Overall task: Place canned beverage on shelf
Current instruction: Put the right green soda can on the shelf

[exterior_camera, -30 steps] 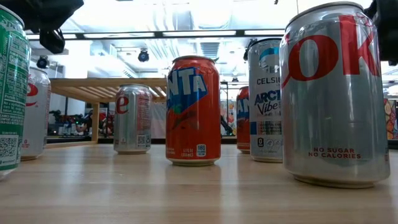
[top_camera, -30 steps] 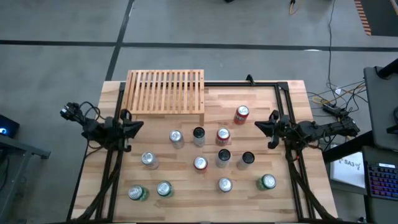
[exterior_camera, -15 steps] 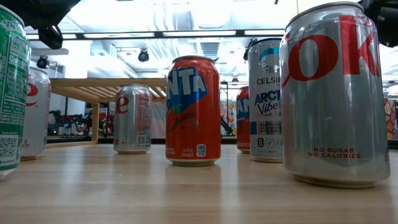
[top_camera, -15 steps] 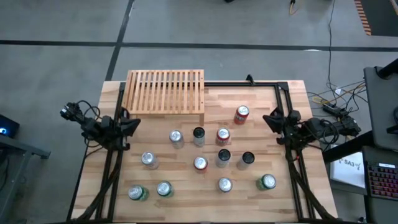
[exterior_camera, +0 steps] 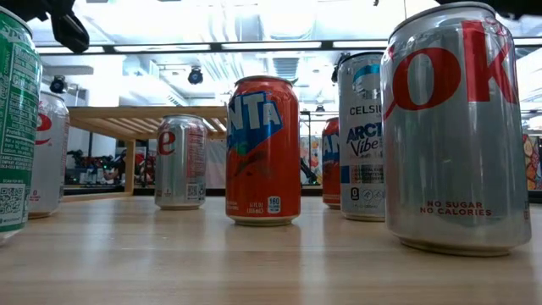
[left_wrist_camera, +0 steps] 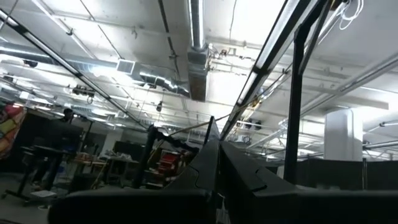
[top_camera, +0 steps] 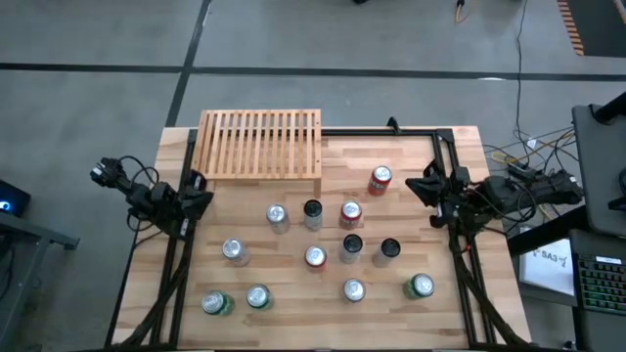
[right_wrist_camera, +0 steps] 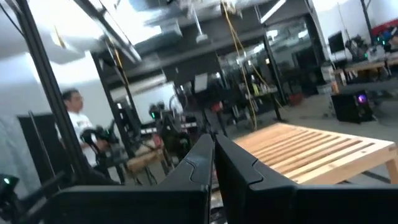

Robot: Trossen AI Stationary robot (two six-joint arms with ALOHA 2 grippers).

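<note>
Several canned beverages stand upright on the wooden table, among them a red can (top_camera: 380,179), a silver can (top_camera: 277,216) and a green can (top_camera: 420,286). In the low view an orange can (exterior_camera: 263,151) and a big silver can (exterior_camera: 457,127) stand close. The slatted light-wood shelf (top_camera: 259,145) sits at the table's far left, with no can on it. My left gripper (top_camera: 201,196) hovers at the left edge, shut and holding nothing. My right gripper (top_camera: 416,188) hovers at the right edge, shut and holding nothing, its fingers (right_wrist_camera: 213,149) aimed toward the shelf (right_wrist_camera: 311,152).
A black frame rail (top_camera: 391,131) runs along the table's far and side edges. Cables and a desk with a keyboard (top_camera: 597,284) lie beyond the right edge. A person (right_wrist_camera: 74,124) stands in the room behind. Bare wood lies between the shelf and the red can.
My right gripper has risen well above the table and tipped its fingers upward, leaving the low view's top corner. My left gripper has tipped its fingers upward while staying at the left edge. No can has moved.
</note>
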